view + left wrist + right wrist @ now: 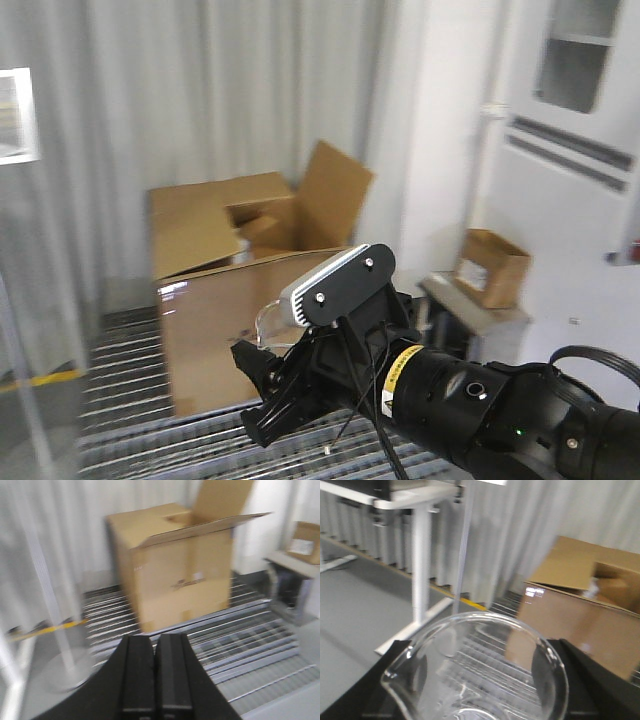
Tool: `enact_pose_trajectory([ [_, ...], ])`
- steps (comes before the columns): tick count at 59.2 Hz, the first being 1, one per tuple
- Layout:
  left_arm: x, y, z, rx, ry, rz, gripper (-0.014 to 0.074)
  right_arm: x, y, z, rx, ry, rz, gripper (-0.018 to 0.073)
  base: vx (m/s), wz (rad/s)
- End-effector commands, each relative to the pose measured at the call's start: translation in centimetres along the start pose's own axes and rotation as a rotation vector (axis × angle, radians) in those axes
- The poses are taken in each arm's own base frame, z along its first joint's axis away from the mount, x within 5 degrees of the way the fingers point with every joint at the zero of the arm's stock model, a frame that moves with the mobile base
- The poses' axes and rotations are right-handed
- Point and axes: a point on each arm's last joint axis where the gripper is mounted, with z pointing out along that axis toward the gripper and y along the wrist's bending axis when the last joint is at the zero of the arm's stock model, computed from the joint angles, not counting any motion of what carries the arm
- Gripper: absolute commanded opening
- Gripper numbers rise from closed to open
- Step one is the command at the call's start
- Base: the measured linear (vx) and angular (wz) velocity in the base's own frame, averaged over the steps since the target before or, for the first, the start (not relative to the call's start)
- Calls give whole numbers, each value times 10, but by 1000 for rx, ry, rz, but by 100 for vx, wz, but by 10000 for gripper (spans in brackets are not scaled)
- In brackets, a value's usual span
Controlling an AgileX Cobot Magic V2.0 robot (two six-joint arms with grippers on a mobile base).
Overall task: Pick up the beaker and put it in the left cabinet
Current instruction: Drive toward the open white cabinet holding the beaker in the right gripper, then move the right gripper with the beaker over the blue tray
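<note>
The clear glass beaker (485, 660) fills the right wrist view, with its pour spout at the lower left. My right gripper (481, 692) is shut on it, with a black finger (395, 655) on each side of the glass. In the front view the right gripper (268, 385) holds the beaker (266, 318) in the air in front of the cardboard boxes. My left gripper (155, 652) is shut and empty, held above the grated floor. A thin pole (25, 300) crosses the left edge of the front view. I cannot tell whether it belongs to the left cabinet.
A large open cardboard box (230, 300) stands ahead on a metal floor grating (130, 350); it also shows in the left wrist view (175, 565). A small box (490, 265) sits on a grey stand at the right. A white door (570, 150) is behind it. A white table leg (420, 565) stands at the left.
</note>
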Motion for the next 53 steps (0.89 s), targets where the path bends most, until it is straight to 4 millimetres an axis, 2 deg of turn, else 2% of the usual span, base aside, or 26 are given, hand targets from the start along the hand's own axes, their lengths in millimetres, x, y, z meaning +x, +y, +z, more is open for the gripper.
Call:
enact_pose_trajectory([
  [1,-11,-1,-3,17,-105,-9,4,-30,-2,-11,-3,-157,-13,51,33,-83],
  [30,-11,-1,-3,17,-105,-9,4,-30,-2,-11,-3,-157,-13,51,28,-83],
  [53,-11,-1,-3,17,-105,-9,4,-30,-2,-11,-3,-157,-13,51,24,-61],
])
